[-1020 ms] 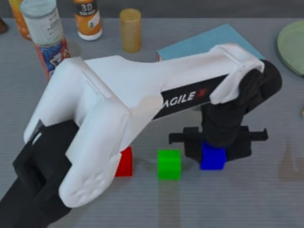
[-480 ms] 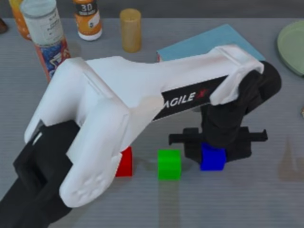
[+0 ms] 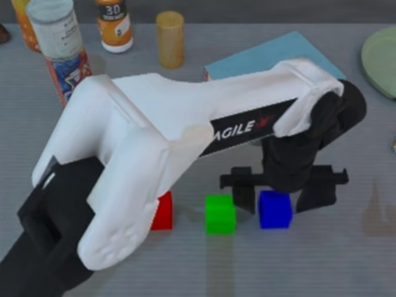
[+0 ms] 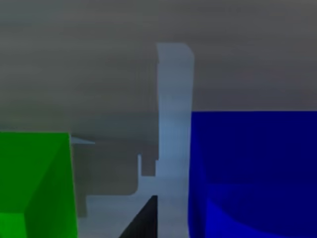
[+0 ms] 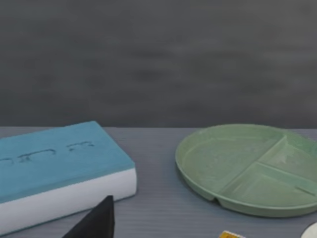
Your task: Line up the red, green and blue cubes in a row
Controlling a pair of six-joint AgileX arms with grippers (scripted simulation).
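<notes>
The red cube, green cube and blue cube stand in a row on the table, with small gaps between them. My left arm's white casing hides part of the red one. My left gripper is over the blue cube and open, one finger on each side and apart from it. The left wrist view shows the green cube, the blue cube and one dark finger between them. My right gripper is parked off the top view, open, with one finger showing.
A light-blue book lies behind the left gripper, and a green divided plate sits at the back right. A tall can, an orange bottle and a tan cylinder stand at the back left.
My left gripper's fingers have spread apart and let go of the blue cube, which now rests on the table beside the green cube. The arm has hardly moved.
</notes>
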